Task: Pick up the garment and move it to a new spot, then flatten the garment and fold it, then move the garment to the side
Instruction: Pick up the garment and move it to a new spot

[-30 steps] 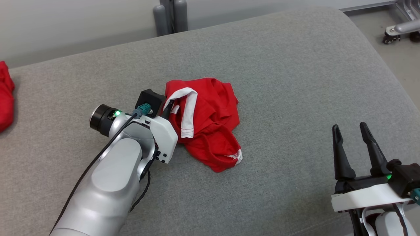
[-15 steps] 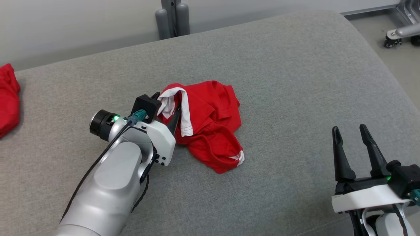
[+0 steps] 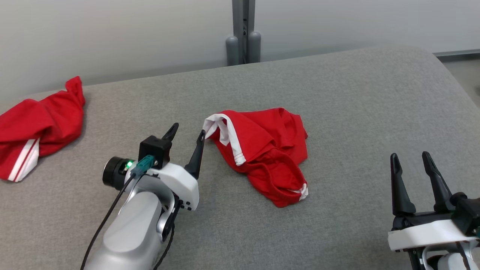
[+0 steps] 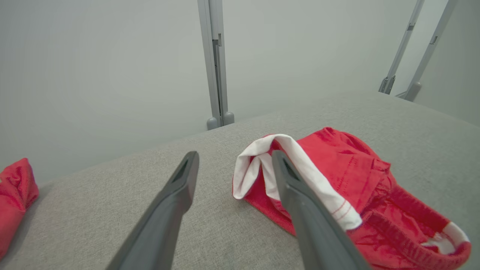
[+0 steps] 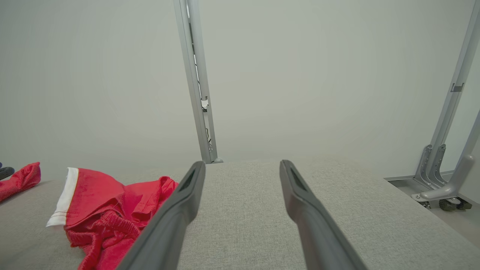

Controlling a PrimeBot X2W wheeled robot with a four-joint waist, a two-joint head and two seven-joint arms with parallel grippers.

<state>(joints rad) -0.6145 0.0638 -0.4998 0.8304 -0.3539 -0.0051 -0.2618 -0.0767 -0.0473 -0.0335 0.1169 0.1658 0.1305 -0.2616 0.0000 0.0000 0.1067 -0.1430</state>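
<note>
Your left pincer: released, empty, just left of the garment
Your right pincer: released, empty, near you, well right of the garment

The head camera looks forward and down from above and behind both tools, far enough back to take in the left tool, the right tool and most of the grey bench up to the wall. The left wrist camera sits low behind the left tool, looking along its fingers, close to the red garment just past its right-hand tip. The right wrist camera looks likewise along the right tool, the garment lying farther off to its left. All three share the garment and the grey post beyond the tools.
</note>
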